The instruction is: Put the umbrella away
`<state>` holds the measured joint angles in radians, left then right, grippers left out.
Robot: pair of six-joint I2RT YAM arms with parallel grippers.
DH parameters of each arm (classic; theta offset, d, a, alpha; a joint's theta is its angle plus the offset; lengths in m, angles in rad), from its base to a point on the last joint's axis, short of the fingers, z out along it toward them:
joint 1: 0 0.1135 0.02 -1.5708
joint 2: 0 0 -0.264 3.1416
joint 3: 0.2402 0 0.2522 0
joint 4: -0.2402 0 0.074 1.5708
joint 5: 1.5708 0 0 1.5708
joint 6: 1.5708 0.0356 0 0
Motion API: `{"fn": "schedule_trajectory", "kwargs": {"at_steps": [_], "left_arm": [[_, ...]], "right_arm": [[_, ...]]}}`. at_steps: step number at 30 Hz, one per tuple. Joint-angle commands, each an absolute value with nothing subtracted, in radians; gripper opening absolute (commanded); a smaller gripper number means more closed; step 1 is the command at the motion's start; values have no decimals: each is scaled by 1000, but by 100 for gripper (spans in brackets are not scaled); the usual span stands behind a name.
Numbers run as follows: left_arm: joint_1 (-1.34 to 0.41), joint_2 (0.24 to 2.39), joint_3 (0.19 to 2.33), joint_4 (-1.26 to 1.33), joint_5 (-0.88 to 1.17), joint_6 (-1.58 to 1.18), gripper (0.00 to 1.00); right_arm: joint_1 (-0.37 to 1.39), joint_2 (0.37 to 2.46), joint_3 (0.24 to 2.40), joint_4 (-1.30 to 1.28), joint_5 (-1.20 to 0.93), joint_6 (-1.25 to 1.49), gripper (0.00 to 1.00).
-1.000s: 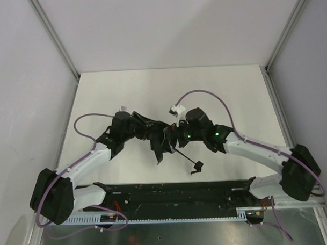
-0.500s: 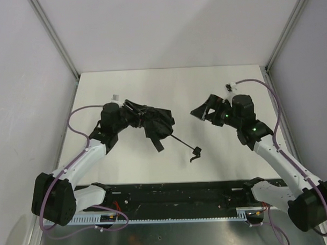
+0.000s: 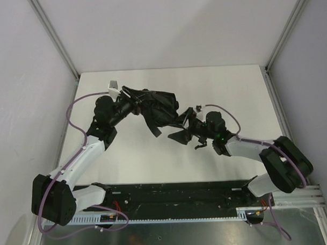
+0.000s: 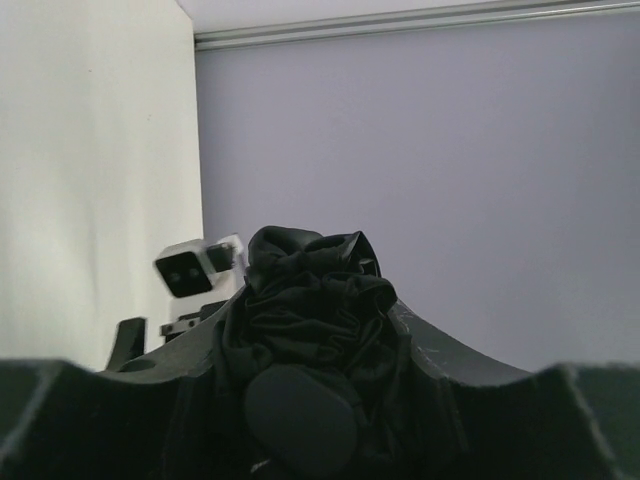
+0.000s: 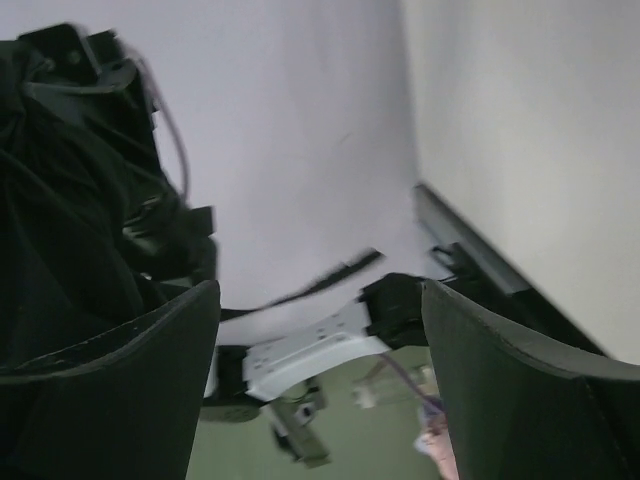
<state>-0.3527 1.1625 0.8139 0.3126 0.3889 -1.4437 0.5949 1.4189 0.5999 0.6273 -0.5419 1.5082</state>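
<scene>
From above, the left gripper (image 3: 135, 104) pinched the umbrella (image 3: 160, 108) by 1 end and held its crumpled black canopy over the white table (image 3: 221, 88). This was probably so the right gripper (image 3: 183, 126), just beside its lower edge, could reach the shaft. In the left wrist view, matte, wrinkled fabric bulged between the 2 fingers (image 4: 470, 392), above a smooth rounded cap (image 4: 300, 410). In the right wrist view, that gripper's fingers stood spread and empty, with dark folds to their left.

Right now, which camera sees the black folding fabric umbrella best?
The top external view. It shows the black folding fabric umbrella from above, with its whole bunched canopy in one look. The left wrist view shows only crumpled canopy up close. The right wrist view catches just a blurry dark part at its left edge.
</scene>
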Motion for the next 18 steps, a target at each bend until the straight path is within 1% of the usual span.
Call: {"fn": "schedule_trajectory", "kwargs": {"at_steps": [1,4,7,10,14,18], "left_arm": [[-349,1150,879,440,428,-1513,0],[-349,1145,876,453,429,-1520,0],[-349,1142,873,457,429,-1524,0],[-348,1143,873,461,429,-1526,0],[-348,1144,878,465,433,-1521,0],[-350,1139,874,468,432,-1513,0]], "right_arm": [[667,1514,585,1058,-469,1874,83],[704,1572,585,1148,-433,1981,80],[747,1606,584,1181,-418,2055,75],[785,1615,577,1185,-408,2080,71],[804,1597,522,1151,-371,2075,71],[812,1617,509,1220,-366,2103,69]]}}
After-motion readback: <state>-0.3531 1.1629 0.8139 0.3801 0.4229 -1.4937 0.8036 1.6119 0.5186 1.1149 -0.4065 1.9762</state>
